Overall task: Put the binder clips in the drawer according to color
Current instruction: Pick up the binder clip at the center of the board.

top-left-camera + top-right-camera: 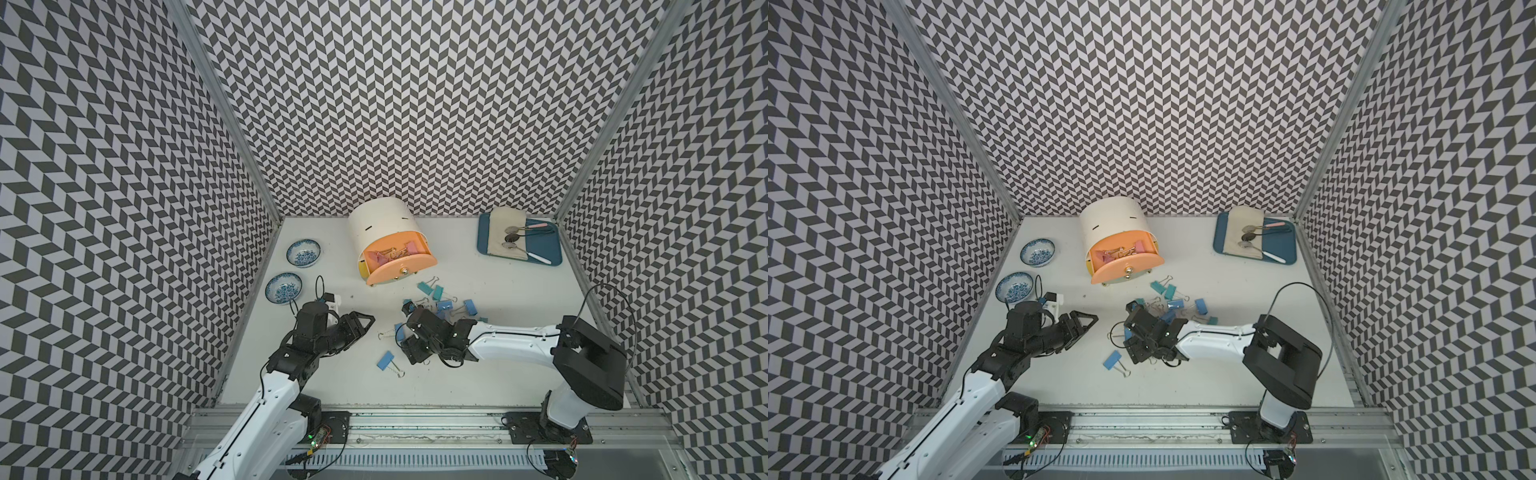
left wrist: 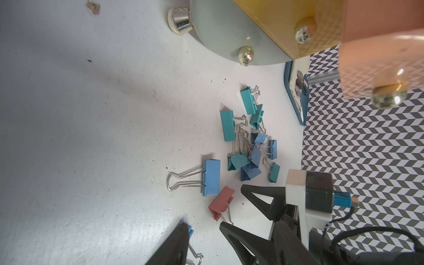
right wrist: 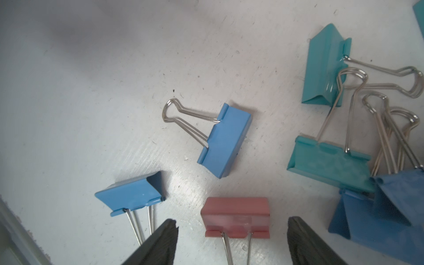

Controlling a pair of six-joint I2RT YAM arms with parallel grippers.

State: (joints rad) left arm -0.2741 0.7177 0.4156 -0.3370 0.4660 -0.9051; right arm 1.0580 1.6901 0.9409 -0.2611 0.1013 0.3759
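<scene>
The drawer cabinet (image 1: 380, 224) is cream and stands at the back; its top salmon drawer (image 1: 401, 268) is pulled out with pink binder clips (image 1: 390, 253) inside. Blue and teal binder clips (image 1: 440, 303) lie scattered in front of it, and one blue clip (image 1: 386, 360) lies apart, nearer me. My right gripper (image 3: 231, 220) is open and low over the table, with a pink clip (image 3: 236, 215) lying untouched between its fingers. The same pink clip (image 2: 221, 203) shows in the left wrist view. My left gripper (image 1: 360, 323) hovers open and empty to the left of the clips.
Two blue-and-white bowls (image 1: 303, 252) (image 1: 284, 287) sit by the left wall. A blue tray (image 1: 544, 249) with a cloth and spoons is at the back right. Patterned walls close in three sides. In the right wrist view, blue clips (image 3: 133, 197) (image 3: 226, 140) lie close to the pink one.
</scene>
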